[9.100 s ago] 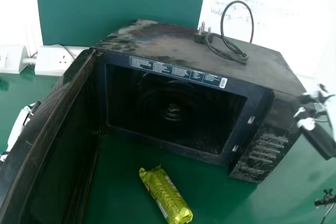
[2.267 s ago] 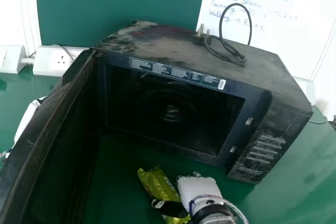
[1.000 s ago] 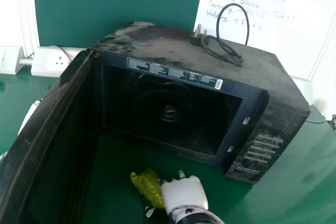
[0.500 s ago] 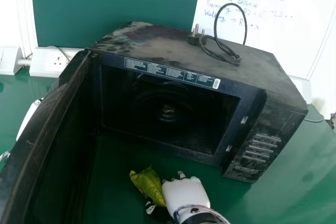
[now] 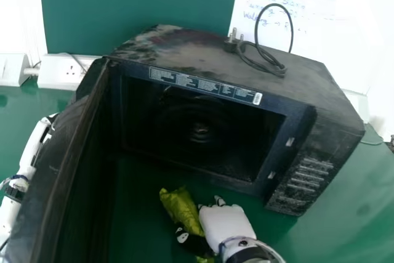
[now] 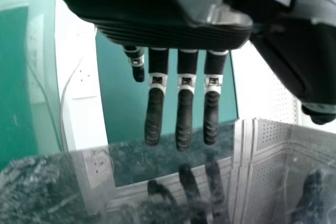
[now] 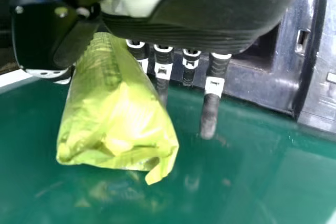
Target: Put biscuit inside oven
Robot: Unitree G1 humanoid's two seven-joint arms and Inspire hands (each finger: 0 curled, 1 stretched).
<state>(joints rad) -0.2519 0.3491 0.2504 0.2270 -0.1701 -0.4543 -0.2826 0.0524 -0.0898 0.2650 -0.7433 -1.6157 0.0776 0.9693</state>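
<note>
Right hand on the biscuit packet, before the open oven.
Nearest, the right hand points obliquely toward the oven with its white back up, gripping the packet between thumb and fingers; the packet sits just in front of the oven, outside it. The right wrist view adds the packet's folded end and the nearly straight fingers, above the green table. The left hand reaches up beside the outer side of the open door; the left wrist view reveals its fingers open and extended near a dark, glossy surface. Farther on, the head view shows the oven's dark cavity and the looped cable on top.
</note>
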